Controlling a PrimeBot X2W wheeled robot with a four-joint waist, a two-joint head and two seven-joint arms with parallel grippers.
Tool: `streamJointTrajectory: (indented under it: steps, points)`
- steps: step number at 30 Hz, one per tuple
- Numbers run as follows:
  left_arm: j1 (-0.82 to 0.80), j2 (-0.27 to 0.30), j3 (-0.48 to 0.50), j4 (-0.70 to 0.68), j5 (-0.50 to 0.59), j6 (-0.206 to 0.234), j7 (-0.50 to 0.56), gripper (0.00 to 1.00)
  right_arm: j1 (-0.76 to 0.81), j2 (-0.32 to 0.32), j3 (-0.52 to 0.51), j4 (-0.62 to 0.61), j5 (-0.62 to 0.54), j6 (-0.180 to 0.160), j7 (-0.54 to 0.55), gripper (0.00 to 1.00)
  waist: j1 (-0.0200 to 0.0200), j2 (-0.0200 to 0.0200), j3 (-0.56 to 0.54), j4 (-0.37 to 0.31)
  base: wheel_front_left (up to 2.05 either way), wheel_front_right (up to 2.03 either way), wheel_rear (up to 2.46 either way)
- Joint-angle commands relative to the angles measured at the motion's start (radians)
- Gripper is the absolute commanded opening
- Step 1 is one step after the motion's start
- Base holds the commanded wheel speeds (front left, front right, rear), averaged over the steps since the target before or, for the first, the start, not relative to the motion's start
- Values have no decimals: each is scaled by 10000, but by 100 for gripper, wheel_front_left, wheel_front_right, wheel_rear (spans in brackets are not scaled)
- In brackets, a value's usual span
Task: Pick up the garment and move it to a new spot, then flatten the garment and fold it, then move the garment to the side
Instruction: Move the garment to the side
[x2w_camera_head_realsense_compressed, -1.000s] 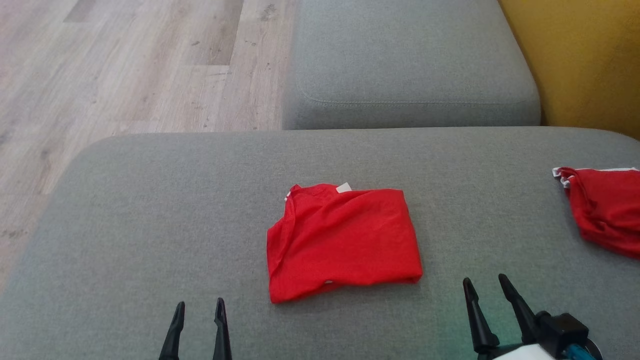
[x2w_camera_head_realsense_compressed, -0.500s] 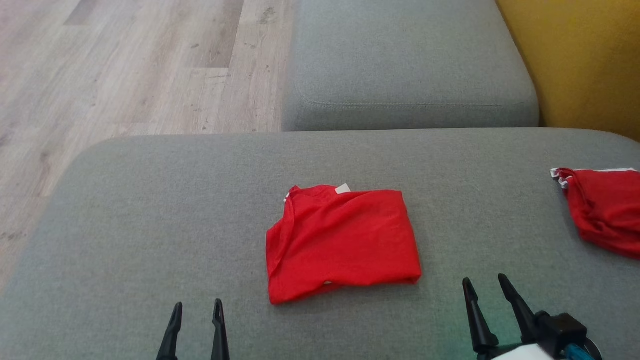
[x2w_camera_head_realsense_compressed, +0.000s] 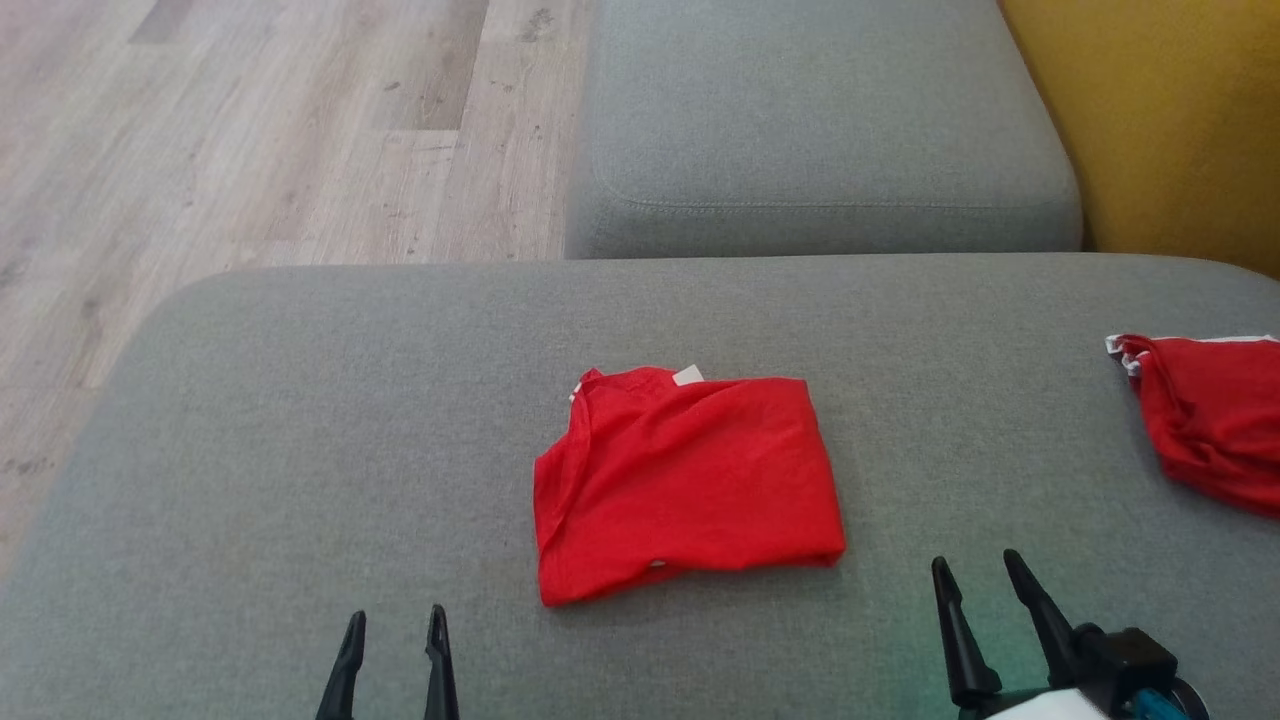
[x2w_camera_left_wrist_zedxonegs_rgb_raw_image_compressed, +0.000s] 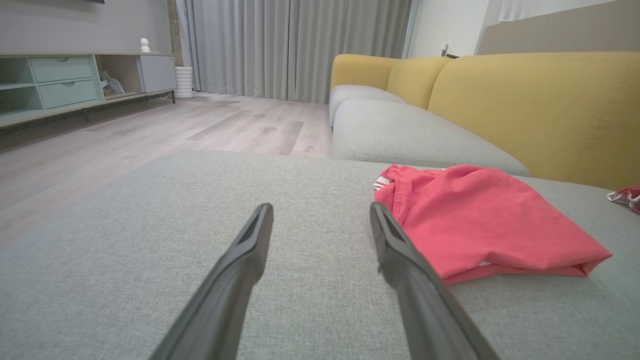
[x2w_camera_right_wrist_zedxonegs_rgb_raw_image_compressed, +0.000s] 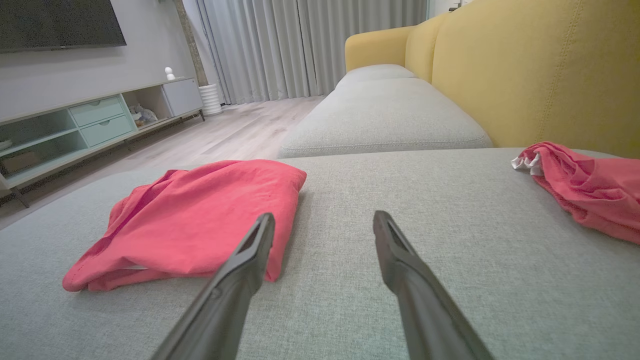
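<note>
Lower left, the left fingers (x2w_camera_head_realsense_compressed: 438, 655) hang open, holding nothing. Mid-frame the folded red shirt (x2w_camera_head_realsense_compressed: 685, 480) lies on the grey sofa (x2w_camera_head_realsense_compressed: 300, 420), probably waiting for its shove aside. Lower right, the right fingers (x2w_camera_head_realsense_compressed: 955, 630) are open and empty too, flanking it.

A home living room: a sofa (x2w_camera_right_wrist_zedxonegs_rgb_raw_image_compressed: 525, 75) with yellow back and grey seat cushions at right, long grey curtains (x2w_camera_left_wrist_zedxonegs_rgb_raw_image_compressed: 295, 45) upper centre, a wall television (x2w_camera_right_wrist_zedxonegs_rgb_raw_image_compressed: 60, 22) upper left above a low cabinet (x2w_camera_right_wrist_zedxonegs_rgb_raw_image_compressed: 95, 125) with mint drawers, pale plank floor (x2w_camera_head_realsense_compressed: 250, 130).
</note>
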Motion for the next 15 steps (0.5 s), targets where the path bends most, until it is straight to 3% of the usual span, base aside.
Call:
streamJointTrajectory:
  steps: [1, 7, 15]
  points:
    - [-379, -62, 304, -308, 136, -4, -97, 100, -254, -54, 187, -293, -101, -7, -110, 100, 0, 0, 20, 5, 0, 0, 0]
    - [-426, -62, 270, -352, 192, 13, -97, 100, -406, -14, -149, 45, 170, -7, -110, 100, 0, 0, 289, 41, 0, 0, 0]
    - [-689, -62, 47, -281, 234, -47, -97, 100, -2038, 8, 100, 1828, 379, -7, -110, 100, 0, 0, 973, 245, 0, 0, 0]
